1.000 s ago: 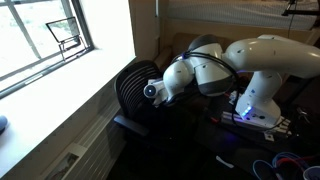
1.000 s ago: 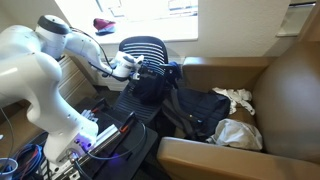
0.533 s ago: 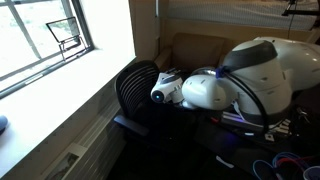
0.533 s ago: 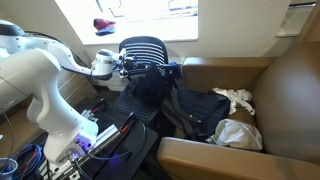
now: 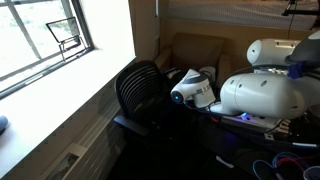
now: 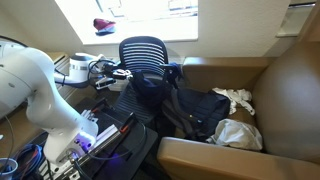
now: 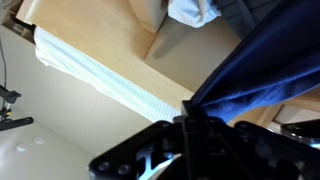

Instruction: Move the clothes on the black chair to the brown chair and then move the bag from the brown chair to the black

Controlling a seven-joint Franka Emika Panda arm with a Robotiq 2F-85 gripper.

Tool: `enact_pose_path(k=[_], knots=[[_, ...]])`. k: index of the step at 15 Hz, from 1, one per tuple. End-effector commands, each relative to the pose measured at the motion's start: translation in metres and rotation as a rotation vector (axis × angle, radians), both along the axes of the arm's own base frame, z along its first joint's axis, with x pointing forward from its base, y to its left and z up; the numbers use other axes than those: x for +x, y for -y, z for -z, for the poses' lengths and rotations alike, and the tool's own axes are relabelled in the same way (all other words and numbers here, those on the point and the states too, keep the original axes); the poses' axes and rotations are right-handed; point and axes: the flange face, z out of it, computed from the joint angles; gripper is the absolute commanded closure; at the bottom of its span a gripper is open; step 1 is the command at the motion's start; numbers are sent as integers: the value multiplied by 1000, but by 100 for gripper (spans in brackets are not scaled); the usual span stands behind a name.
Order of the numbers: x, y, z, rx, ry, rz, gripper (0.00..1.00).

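The claw (image 7: 187, 121) is clenched on a fold of the dark blue cloth (image 6: 196, 110). In the wrist view the fabric stretches away from the claw toward 2 o'clock. In an exterior view, the bag lies on the seat of the brown chair (image 6: 290, 90), with the black chair (image 6: 147, 48) at its 10 o'clock. The clothes (image 6: 236, 98) rest on the brown chair seat, touching the bag at its 3 o'clock.

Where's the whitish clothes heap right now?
In an exterior view, the small whitish fabric heap lies on the tan-brown padded armchair, on its seat beside the dark bag, on the side away from the black ribbed office chair.
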Motion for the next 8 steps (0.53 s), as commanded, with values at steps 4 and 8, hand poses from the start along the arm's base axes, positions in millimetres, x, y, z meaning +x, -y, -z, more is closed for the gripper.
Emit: enact_pose_path(k=[4,8], knots=[[-2,10,-14,59,39,111,99],[-47,83,-50,126,77,268,99]])
